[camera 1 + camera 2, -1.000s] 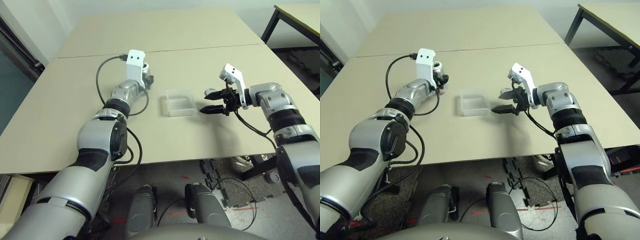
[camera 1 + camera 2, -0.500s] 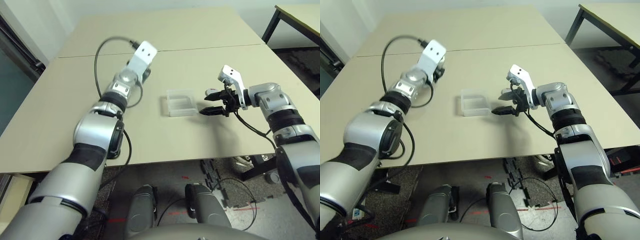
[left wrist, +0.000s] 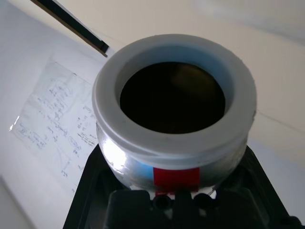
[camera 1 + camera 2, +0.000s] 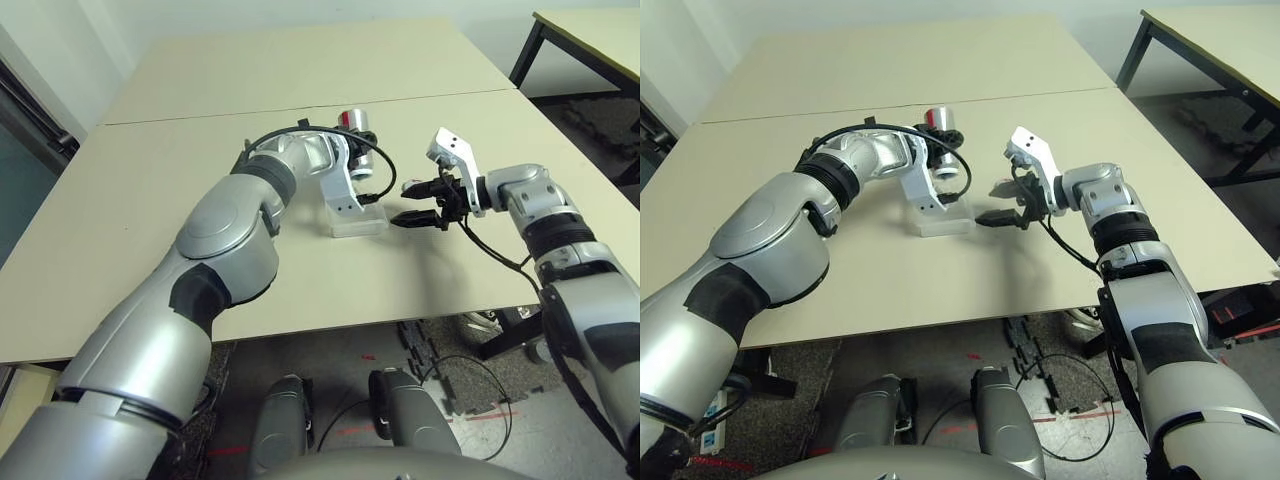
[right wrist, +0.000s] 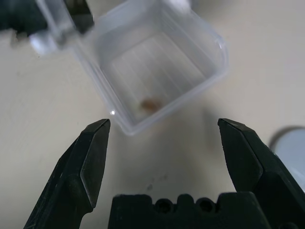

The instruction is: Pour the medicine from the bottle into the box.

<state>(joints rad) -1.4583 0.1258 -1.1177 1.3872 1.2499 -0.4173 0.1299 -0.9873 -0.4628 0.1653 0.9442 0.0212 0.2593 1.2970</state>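
we hold the small grey cylindrical bottle with the red stripe (image 3: 174, 143) clamped in the left hand (image 4: 352, 152), raised above the far side of the shallow clear plastic box (image 5: 152, 67), which sits on the beige worktop (image 4: 200, 170). in the left wrist view the bottle's mouth is uncapped and its interior looks dark. the right hand (image 5: 162, 152) hangs just beside the box's right edge, fingers spread wide and gripping nothing. one small brownish piece (image 5: 150, 102) already lies on the ridged bottom. for a clean pour, we judge it best to keep the mouth over the box's centre, tilt slowly, and let the right hand steady the light box if it slides.
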